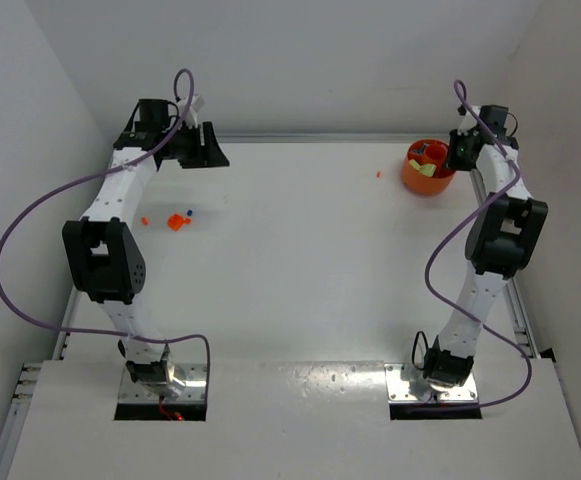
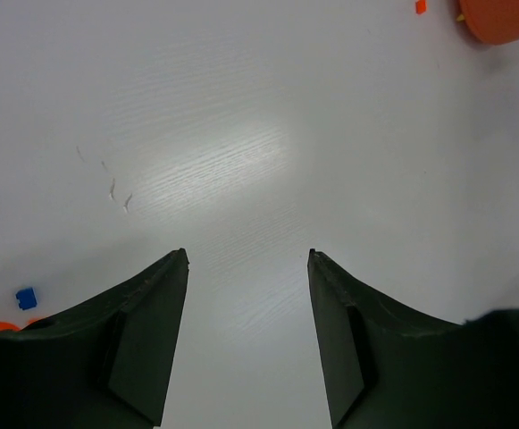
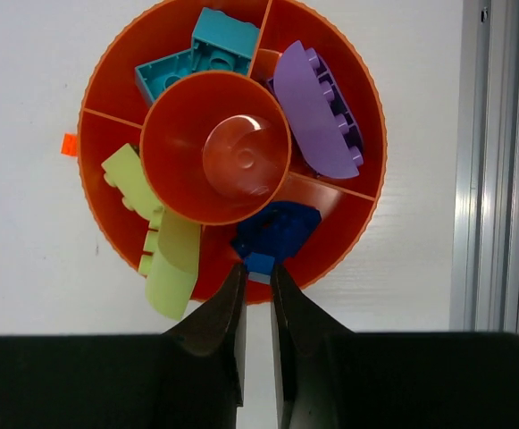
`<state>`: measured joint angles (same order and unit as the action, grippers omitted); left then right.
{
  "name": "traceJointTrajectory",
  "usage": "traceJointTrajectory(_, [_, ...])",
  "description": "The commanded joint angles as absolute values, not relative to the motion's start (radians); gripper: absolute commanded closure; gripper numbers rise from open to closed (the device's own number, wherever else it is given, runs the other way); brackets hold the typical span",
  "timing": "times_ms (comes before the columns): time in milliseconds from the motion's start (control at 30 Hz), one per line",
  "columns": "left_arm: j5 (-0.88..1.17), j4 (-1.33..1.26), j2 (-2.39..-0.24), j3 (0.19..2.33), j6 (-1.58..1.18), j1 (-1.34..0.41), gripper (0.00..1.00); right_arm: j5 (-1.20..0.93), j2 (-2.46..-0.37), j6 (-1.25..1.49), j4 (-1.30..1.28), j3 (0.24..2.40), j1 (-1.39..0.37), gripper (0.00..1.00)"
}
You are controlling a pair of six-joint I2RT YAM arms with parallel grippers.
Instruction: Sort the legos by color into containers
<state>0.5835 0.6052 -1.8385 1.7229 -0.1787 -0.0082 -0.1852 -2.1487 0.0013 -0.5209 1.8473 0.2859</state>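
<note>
I count one bowl (image 3: 335, 237). Inside it are two teal legos (image 3: 214, 45), one purple lego (image 3: 317, 112), two yellow-green legos (image 3: 174, 259) and one dark blue lego (image 3: 277, 228); the right gripper holds one small blue brick (image 3: 259, 263) above it. Beside the bowl is one orange chip (image 3: 69, 144). Far from the bowl are three orange bits (image 1: 177, 221) and one blue bit (image 1: 189, 213).

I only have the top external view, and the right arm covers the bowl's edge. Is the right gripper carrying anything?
Observer: Yes. The right gripper is closed on a small blue brick at its fingertips.
Operator: Which part of the bowl is below it?
Observer: The compartment of the orange bowl that already holds a dark blue brick.
Operator: Are the other colours kept apart?
Observer: Yes. The teal bricks, purple curved brick and yellow-green pieces each have their own compartment.
</note>
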Motion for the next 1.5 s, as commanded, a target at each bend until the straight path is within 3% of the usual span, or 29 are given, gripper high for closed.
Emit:
traceJointTrajectory(0, [0.577,0.603,-1.845,1.772,-0.169,-0.017,0.38,-0.173,-2.158,0.015,-0.491,1.902,0.291,0.87])
traceJointTrajectory(300, [0.577,0.612,-1.855,1.772,-0.158,-0.017,0.36,-0.173,-2.149,0.025,-0.491,1.902,0.291,0.65])
traceJointTrajectory(567, [0.497,0.663,-1.845,1.753,-0.108,0.021,0.36,-0.221,-2.040,0.003,-0.491,1.839,0.282,0.68])
traceJointTrajectory(900, [0.146,0.802,-1.994,1.799,-0.011,0.034,0.50,-0.379,-1.862,0.000,-0.500,1.686,0.253,0.68])
traceJointTrajectory(1233, [-0.080,0.755,-2.057,1.734,-0.031,-0.026,0.55,-0.388,-1.844,0.000,-0.509,1.677,0.244,0.68])
traceJointTrajectory(1467, [-0.123,0.724,-2.108,1.724,-0.012,-0.026,0.57,-0.388,-1.844,0.000,-0.509,1.677,0.244,0.68])
